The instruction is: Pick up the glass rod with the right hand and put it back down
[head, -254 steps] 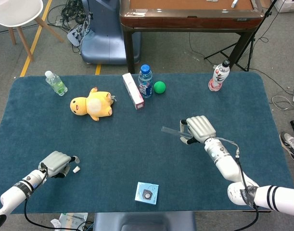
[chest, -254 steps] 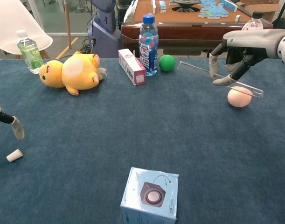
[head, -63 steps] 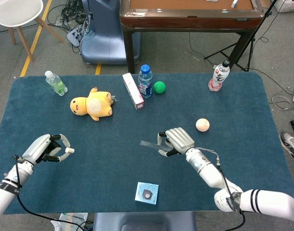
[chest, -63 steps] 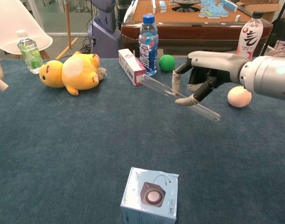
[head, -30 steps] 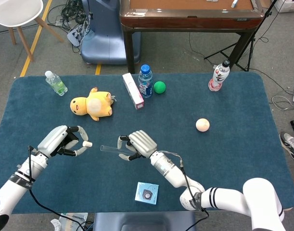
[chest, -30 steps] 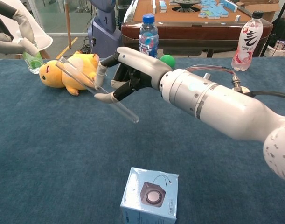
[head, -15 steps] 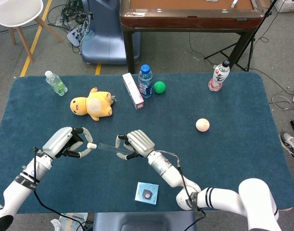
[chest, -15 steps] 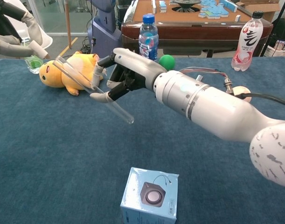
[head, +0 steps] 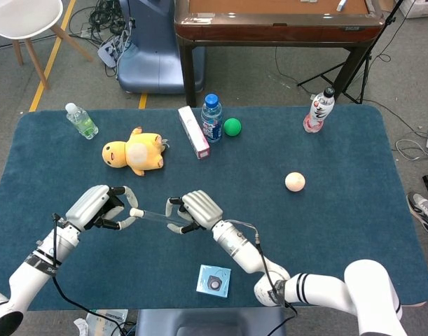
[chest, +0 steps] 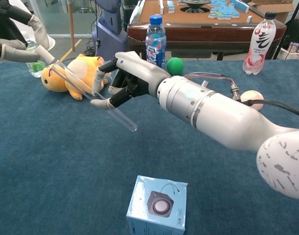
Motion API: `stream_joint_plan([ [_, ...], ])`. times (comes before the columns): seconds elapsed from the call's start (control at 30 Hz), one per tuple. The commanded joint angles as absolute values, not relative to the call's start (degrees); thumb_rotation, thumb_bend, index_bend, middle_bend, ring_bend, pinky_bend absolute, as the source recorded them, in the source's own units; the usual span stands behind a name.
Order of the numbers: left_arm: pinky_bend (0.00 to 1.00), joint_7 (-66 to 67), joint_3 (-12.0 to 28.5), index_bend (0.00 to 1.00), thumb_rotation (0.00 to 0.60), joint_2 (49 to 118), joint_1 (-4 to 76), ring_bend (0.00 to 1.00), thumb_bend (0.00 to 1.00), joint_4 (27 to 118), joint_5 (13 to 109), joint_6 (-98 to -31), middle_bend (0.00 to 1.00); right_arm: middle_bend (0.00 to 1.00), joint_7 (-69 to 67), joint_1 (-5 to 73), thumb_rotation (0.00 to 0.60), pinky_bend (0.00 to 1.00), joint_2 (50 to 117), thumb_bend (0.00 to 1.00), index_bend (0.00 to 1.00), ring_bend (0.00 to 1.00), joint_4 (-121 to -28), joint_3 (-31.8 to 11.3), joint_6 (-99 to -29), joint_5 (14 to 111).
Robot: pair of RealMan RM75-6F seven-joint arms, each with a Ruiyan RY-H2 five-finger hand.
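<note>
Illumination is bright, even and diffuse in both views, with no hard shadows. Only a faint, soft shadow lies on the blue table cover (head: 326,231) beneath the right hand (head: 198,210). Both views are sharp, without motion blur. In the chest view, small highlights show on the white forearm shell (chest: 222,115) behind the right hand.

Taking the small box (head: 214,281) at the table's (head: 354,231) near edge as my mark: my right hand (head: 197,210) is just behind it, my left hand (head: 101,207) behind and left, the glass rod (head: 155,216) between them. The plush toy (head: 134,152) lies farther back-left, the ball (head: 294,182) back-right.
</note>
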State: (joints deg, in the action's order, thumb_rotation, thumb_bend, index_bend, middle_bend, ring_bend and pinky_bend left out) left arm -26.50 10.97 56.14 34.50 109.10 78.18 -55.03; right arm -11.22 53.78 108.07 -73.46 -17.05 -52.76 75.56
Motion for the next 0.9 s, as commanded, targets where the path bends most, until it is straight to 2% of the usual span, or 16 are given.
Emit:
stream_joint_plan([
  [0.03, 1.0, -26.4, 11.0, 0.57, 0.6, 56.2, 34.5, 1.0, 0.3, 109.1, 78.2, -55.0, 1.0, 1.0, -11.3, 53.8, 0.6, 1.0, 108.2, 0.53, 0.7, 1.0, -73.3, -17.1, -52.9, 75.6],
  [0.9, 1.0, -26.1, 10.8, 0.57, 0.6, 57.5, 35.1, 1.0, 0.29, 108.3, 78.0, -54.5, 1.0, 1.0, -12.0, 54.4, 0.6, 1.0, 109.2, 0.53, 0.7, 1.0, -72.6, -17.5, -52.6, 75.6],
])
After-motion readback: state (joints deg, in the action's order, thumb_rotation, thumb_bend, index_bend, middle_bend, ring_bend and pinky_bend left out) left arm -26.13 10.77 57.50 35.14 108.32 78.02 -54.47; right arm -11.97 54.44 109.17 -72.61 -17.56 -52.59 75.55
